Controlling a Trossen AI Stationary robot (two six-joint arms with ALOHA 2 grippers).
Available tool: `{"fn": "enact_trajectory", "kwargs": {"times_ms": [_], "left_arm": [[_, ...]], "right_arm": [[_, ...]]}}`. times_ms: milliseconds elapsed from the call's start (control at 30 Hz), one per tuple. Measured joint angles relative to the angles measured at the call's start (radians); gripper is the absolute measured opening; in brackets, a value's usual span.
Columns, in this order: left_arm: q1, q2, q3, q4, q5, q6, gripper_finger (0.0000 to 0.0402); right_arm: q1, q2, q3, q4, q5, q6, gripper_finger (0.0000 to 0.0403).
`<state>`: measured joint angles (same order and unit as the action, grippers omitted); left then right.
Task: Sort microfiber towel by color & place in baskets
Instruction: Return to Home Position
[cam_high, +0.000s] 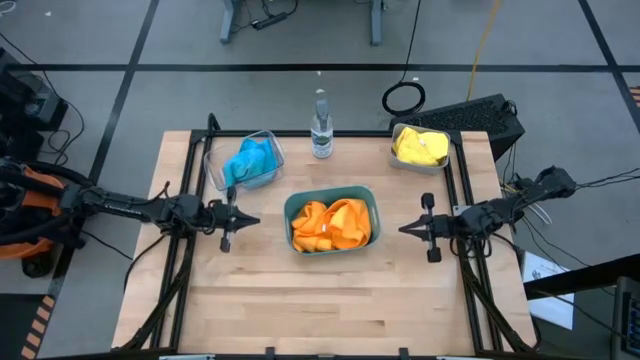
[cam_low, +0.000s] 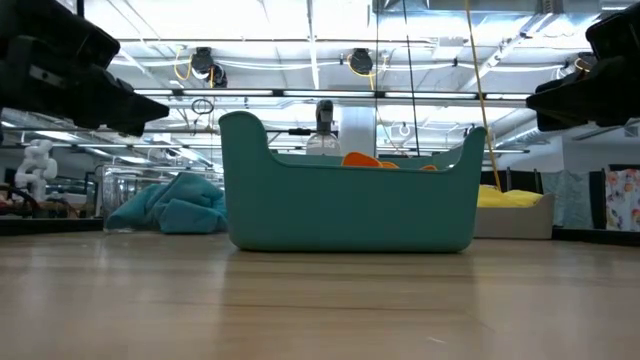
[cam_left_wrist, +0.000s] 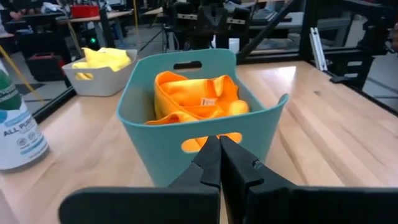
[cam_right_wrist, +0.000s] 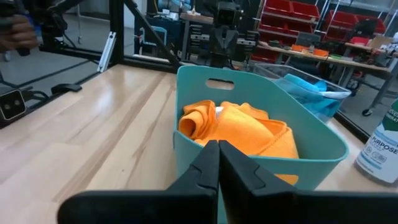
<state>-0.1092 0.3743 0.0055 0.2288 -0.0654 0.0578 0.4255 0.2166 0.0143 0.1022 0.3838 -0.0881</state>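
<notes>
The teal basket (cam_high: 331, 197) stands at the table's middle with orange towels (cam_high: 333, 224) piled inside; it also fills the low view (cam_low: 350, 205). The clear basket (cam_high: 271, 146) at far left holds blue towels (cam_high: 249, 162). The pale grey basket (cam_high: 398, 157) at far right holds yellow towels (cam_high: 420, 147). My left gripper (cam_high: 256, 220) hovers left of the teal basket, shut and empty (cam_left_wrist: 219, 144). My right gripper (cam_high: 402, 229) hovers right of it, also shut and empty (cam_right_wrist: 218, 148).
A clear spray bottle (cam_high: 321, 125) stands at the far edge between the clear and grey baskets. A dark box (cam_high: 480, 115) and a cable loop (cam_high: 404, 98) lie beyond the far right corner. Bare wood (cam_high: 320, 300) spreads across the near half.
</notes>
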Motion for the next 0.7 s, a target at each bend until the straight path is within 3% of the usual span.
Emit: {"fn": "enact_trajectory", "kwargs": {"times_ms": [433, 700], "left_arm": [[-0.001, -0.108, 0.0, -0.087, -0.048, 0.005, 0.0], [-0.001, -0.172, 0.0, -0.17, -0.049, 0.0, 0.0]], "right_arm": [[0.0, -0.181, 0.001, -0.031, -0.002, -0.093, 0.0], [-0.001, -0.216, 0.001, -0.031, -0.036, -0.155, 0.0]]}}
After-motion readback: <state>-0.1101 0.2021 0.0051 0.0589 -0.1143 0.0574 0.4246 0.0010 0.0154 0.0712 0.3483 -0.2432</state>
